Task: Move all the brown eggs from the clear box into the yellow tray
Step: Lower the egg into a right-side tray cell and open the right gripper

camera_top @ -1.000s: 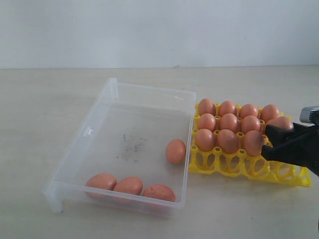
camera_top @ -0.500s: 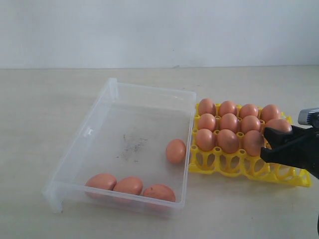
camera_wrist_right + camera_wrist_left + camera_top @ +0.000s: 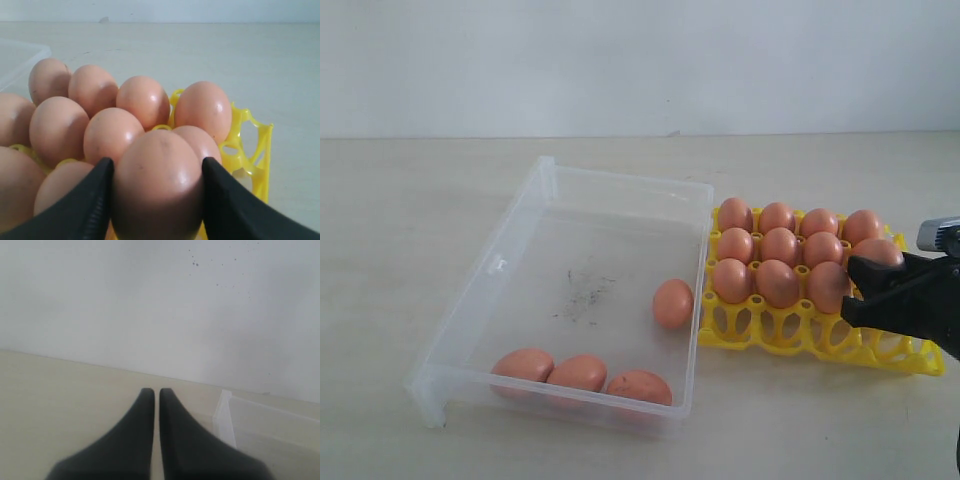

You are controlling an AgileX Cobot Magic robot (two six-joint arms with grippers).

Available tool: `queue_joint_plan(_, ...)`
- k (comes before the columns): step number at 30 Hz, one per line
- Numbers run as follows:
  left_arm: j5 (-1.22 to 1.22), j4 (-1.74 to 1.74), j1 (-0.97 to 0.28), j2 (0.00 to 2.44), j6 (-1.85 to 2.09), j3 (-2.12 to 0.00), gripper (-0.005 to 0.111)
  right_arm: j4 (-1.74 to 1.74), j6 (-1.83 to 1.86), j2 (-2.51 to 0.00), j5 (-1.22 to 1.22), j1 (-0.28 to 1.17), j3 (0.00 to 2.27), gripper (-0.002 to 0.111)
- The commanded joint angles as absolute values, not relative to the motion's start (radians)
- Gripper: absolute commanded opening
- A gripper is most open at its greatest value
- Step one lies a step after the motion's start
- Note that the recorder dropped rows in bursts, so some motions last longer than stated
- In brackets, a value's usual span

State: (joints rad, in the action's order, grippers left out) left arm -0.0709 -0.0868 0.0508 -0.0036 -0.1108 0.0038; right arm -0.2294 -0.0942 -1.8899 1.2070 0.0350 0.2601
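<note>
My right gripper point(image 3: 850, 288) point(image 3: 157, 165) is shut on a brown egg point(image 3: 157, 185), one finger on each side of it. It holds the egg low over the right part of the yellow tray point(image 3: 790, 335) point(image 3: 250, 145), beside the third row. Several brown eggs point(image 3: 779, 246) fill the tray's back rows. Several more lie in the clear box point(image 3: 550, 180): one by its right wall point(image 3: 672, 303), the others along its near wall point(image 3: 578, 372). My left gripper point(image 3: 156, 392) is shut and empty above bare table, next to a corner of the clear box point(image 3: 225, 415). It is outside the exterior view.
The tray's nearest row of cups point(image 3: 765, 325) holds no eggs. The clear box and the tray stand side by side, almost touching. A pale wall point(image 3: 640, 60) rises behind the light wooden table point(image 3: 400, 200).
My right gripper, with its egg, has barely moved over the tray. The eggs in the box and the left gripper have not moved.
</note>
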Motion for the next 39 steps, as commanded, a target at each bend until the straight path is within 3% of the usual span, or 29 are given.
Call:
queue_joint_plan(1,-0.069,-0.087,0.047,0.000,-0.112,0.000,0.004,-0.235,-0.097,-1.888,1.221,0.030,0.262,0.026)
queue_joint_plan(7,-0.069,-0.087,0.047,0.000,-0.112,0.000,0.004,-0.235,-0.099,-1.888,1.221,0.030,0.262,0.042)
queue_joint_plan(39,-0.069,-0.087,0.047,0.000,-0.112,0.000,0.004,-0.322,-0.141,-1.885,1.119,0.030,0.262,0.042)
